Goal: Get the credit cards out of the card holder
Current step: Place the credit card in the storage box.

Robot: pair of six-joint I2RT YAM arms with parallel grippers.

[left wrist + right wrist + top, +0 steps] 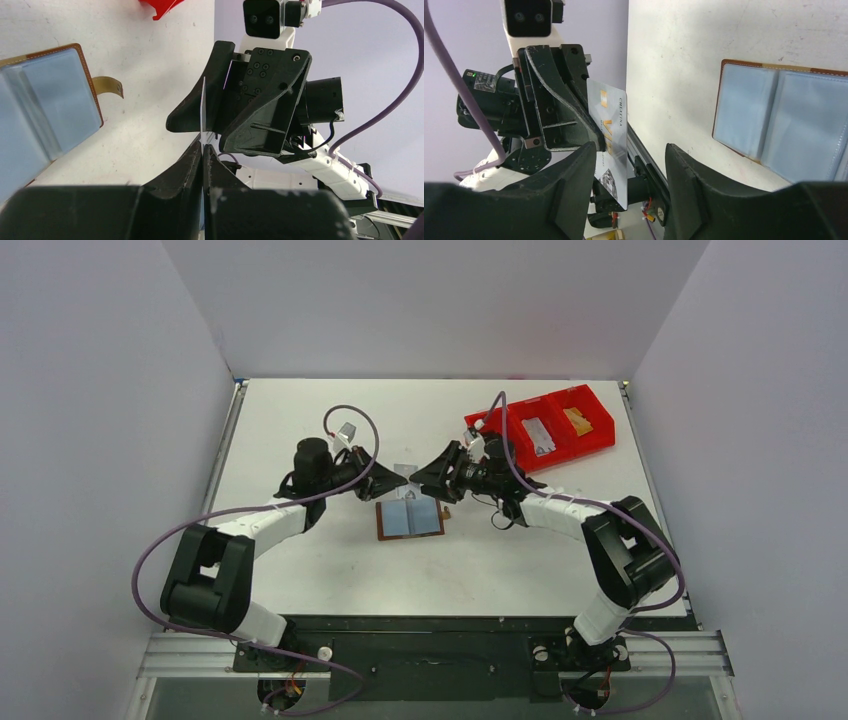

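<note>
Around the middle of the white counter (450, 575), the brown card holder (410, 518) is lying open and flat. Its pale blue pockets are facing up and its small closing tab (446, 512) is sticking out on the right side. Just beyond it, above the counter, the two tools are meeting nose to nose. The left tool (385, 476) is squeezing narrow on the edge of a silver card (613, 130) with gold lettering, holding it in the air clear of the card holder. The right tool (428, 476) is standing with its fingers (574, 170) spread on either side of that card. The card is sitting close to one finger while a clear gap is showing to the other, and this tool is not gripping it. Farther back on the right, a red bin (565, 453) with three compartments is resting on the counter. A pale flat item is lying in its middle compartment and a yellowish one in its right compartment.
</note>
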